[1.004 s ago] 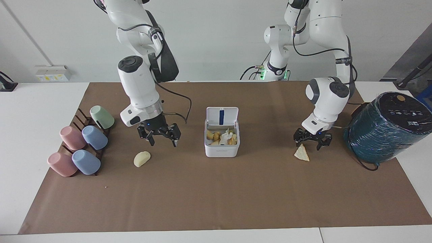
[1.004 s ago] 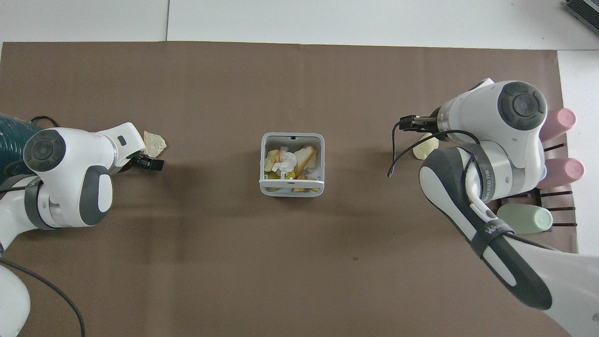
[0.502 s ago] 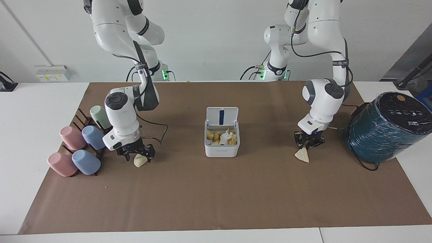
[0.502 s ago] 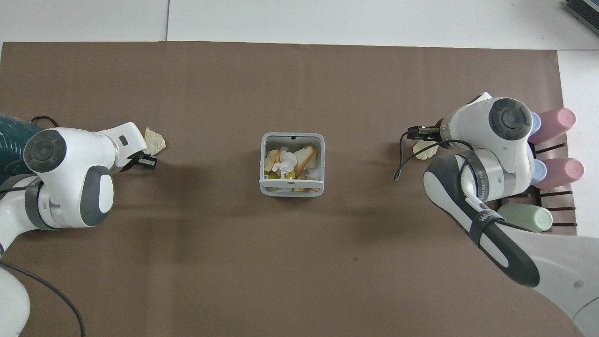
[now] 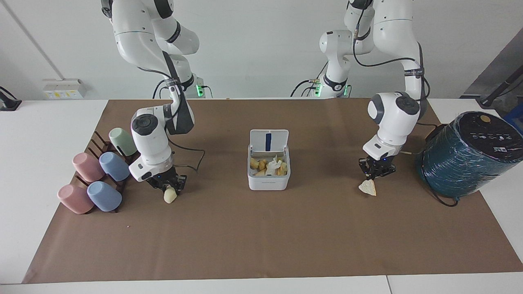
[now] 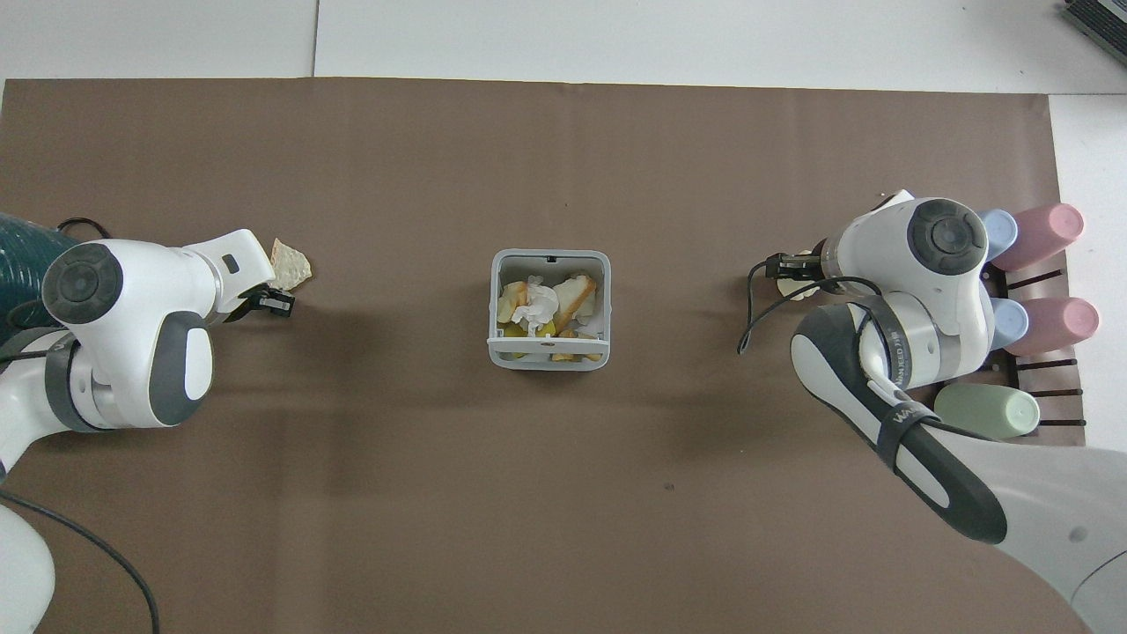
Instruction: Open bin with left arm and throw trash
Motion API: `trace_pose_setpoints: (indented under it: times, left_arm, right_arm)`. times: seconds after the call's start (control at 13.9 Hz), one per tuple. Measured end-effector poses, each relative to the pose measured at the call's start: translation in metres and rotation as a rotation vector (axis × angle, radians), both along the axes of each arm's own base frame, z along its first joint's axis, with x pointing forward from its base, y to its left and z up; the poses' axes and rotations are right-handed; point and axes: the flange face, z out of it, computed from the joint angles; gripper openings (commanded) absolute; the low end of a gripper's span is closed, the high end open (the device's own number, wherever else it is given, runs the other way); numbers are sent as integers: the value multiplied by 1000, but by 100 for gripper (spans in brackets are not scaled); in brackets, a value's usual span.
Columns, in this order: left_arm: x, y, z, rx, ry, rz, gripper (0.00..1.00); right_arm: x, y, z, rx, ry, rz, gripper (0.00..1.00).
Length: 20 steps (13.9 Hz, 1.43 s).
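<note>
Your left gripper [image 5: 374, 176] is pinching the triangular wedge [image 5: 367, 188], lifting it off the brown mat [image 5: 261, 237] near the teal cylinder [image 5: 466, 157]. Your right gripper [image 5: 168, 184] is closing around the rounded lump [image 5: 170, 196] beside the cup rack [image 5: 98, 175]. Between them, the bin [image 5: 268, 179] is standing open, its lid [image 5: 269, 141] upright.

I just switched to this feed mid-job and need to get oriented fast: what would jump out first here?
The bin stands mid-table with its lid up, already holding scraps. Each arm is down at a piece of trash: the left gripper is shut on the wedge near the teal cylinder, and the right gripper is closing around the rounded lump beside the rack of pastel cups.
</note>
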Motion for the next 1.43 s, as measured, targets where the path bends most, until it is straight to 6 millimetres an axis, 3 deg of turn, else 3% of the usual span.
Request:
trace_pose_setpoints:
  times: [0.5, 0.86, 1.08, 1.43]
  left_arm:
    - [0, -4, 61, -2, 16, -9, 0]
    - [4, -15, 96, -5, 38, -23, 0]
    - [6, -63, 124, -21, 22, -39, 0]
    - [-20, -173, 128, -54, 0, -93, 0]
  right_arm:
    - [4, 3, 19, -2, -22, 3, 0]
    - [14, 6, 69, -21, -5, -12, 0]
    - [19, 15, 105, 1, 1, -34, 0]
    - [27, 30, 158, 111, 10, -84, 0]
